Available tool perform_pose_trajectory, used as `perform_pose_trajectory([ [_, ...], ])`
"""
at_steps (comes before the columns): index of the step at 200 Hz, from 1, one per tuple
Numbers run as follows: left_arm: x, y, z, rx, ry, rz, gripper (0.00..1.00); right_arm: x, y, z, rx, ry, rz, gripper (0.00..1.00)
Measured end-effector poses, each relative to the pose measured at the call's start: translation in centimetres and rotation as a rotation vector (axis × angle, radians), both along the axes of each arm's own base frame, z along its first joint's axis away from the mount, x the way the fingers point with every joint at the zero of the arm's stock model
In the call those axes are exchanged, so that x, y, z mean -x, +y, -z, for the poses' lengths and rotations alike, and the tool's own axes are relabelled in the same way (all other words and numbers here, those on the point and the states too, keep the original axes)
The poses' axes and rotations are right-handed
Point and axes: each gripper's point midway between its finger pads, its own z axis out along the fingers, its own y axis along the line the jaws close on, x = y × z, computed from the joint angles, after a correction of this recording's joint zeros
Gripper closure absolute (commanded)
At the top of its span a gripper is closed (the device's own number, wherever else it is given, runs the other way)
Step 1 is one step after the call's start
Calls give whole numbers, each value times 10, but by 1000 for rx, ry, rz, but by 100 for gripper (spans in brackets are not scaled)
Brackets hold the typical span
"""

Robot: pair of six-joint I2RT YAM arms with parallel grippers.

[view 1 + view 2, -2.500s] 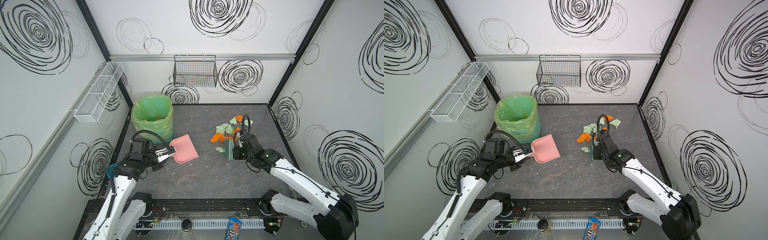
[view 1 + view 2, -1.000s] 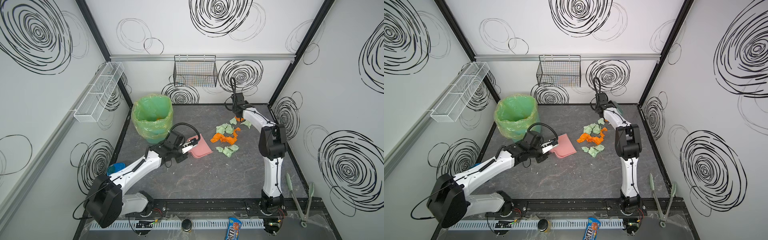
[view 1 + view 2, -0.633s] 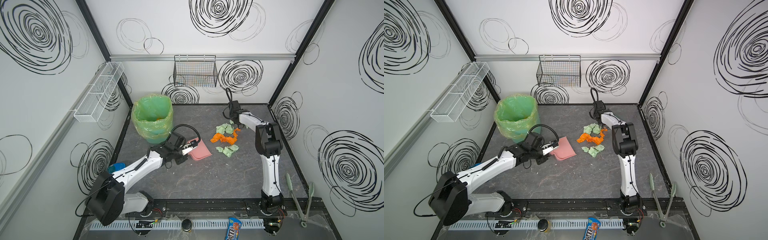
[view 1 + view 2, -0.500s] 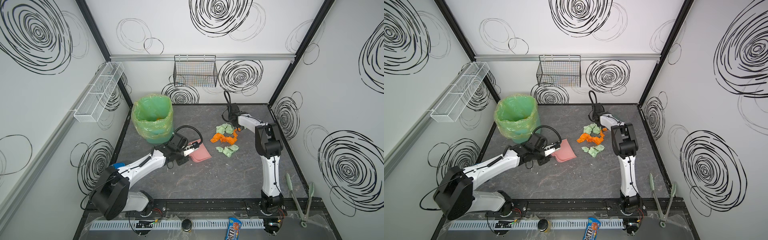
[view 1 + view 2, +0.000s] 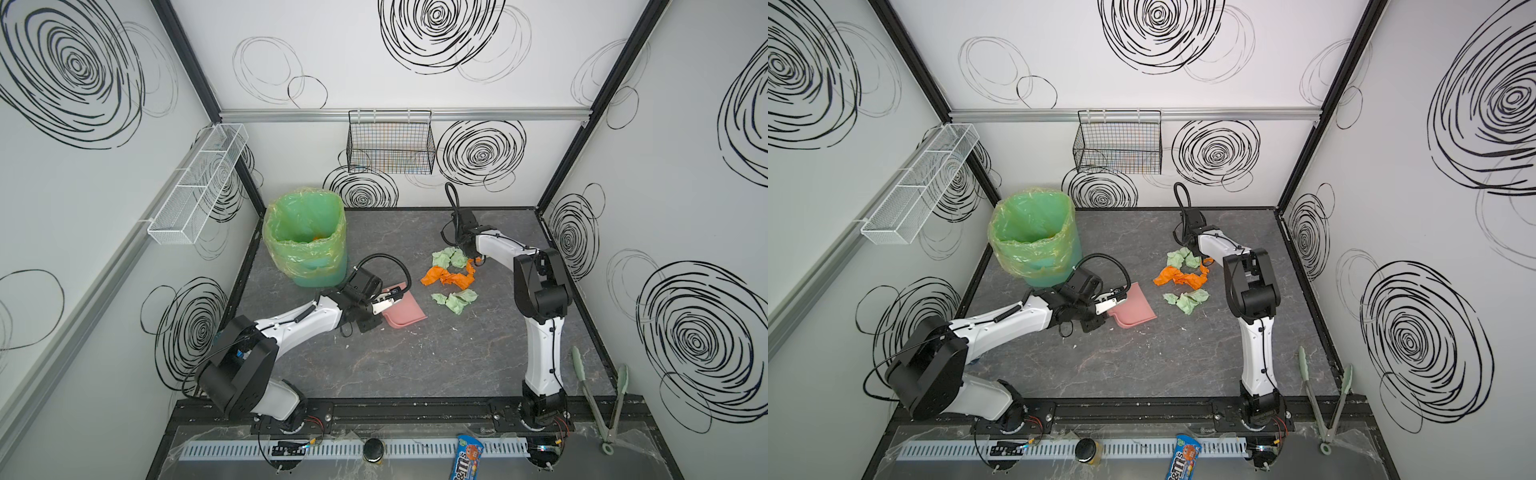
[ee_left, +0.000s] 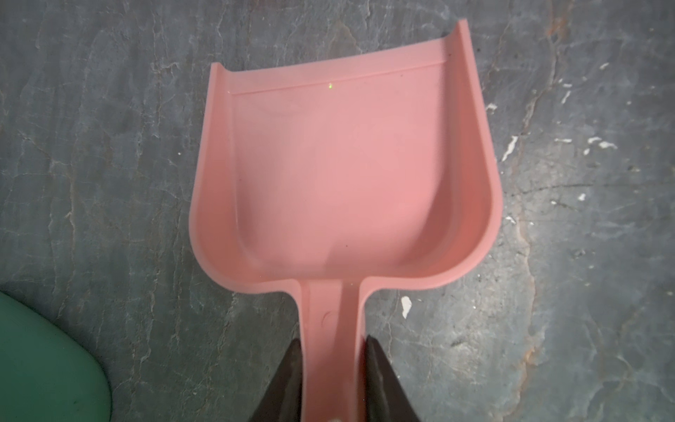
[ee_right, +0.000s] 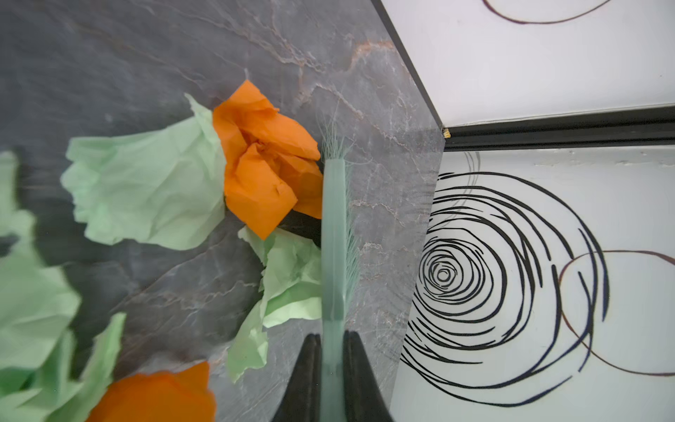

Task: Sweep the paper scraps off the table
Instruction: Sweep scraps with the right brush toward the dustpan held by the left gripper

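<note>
Orange and pale green paper scraps (image 5: 451, 276) (image 5: 1183, 278) lie bunched right of centre on the dark grey table (image 5: 415, 365). My right gripper (image 7: 332, 338) is shut on a pale green brush (image 7: 333, 237). The brush's bristles press against an orange scrap (image 7: 263, 171) and a green scrap (image 7: 146, 186) at the pile's back edge. In both top views this gripper (image 5: 467, 245) (image 5: 1194, 247) points down at the pile. My left gripper (image 6: 333, 343) (image 5: 384, 301) is shut on the handle of an empty pink dustpan (image 6: 343, 164) (image 5: 405, 309), which lies flat left of the pile.
A green-lined bin (image 5: 307, 237) stands at the back left, close behind my left wrist. Green tongs (image 5: 598, 390) lie at the front right. A blue candy packet (image 5: 467, 457) and a small jar (image 5: 374, 449) sit on the front ledge. A wire basket (image 5: 390, 147) hangs on the back wall.
My right gripper has carried the brush to the pile's back edge. The dustpan has shifted right, toward the pile.
</note>
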Motion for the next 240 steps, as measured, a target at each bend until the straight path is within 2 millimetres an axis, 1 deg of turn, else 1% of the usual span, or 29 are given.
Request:
perform_pose_trajectory([
  [22, -4, -3, 1, 2, -4, 0, 100, 10, 21, -1, -14, 6, -44, 100],
  [53, -8, -5, 2, 8, -13, 0, 100, 28, 56, 1, -29, 30, -114, 100],
  [73, -9, -6, 3, 6, -10, -1, 100, 40, 73, 3, -33, 53, -144, 100],
  [102, -14, -9, 3, 10, -16, -1, 100, 64, 95, 7, -42, 87, -186, 100],
  [127, -17, -11, 3, 12, -20, 0, 100, 87, 114, 5, -70, 105, -226, 100],
  [158, -19, -13, 3, 16, -25, 0, 100, 112, 146, 0, -127, 125, -283, 100],
  [181, -19, -13, 2, 17, -26, 0, 100, 128, 167, 2, -164, 149, -313, 100],
  [199, -19, -13, 2, 17, -27, 0, 100, 141, 179, 5, -188, 169, -323, 100],
  [209, -18, -12, 3, 13, -21, 0, 100, 146, 183, 5, -198, 174, -321, 100],
  [240, -18, -12, 4, 11, -17, -1, 100, 158, 193, -2, -268, 185, -301, 100],
])
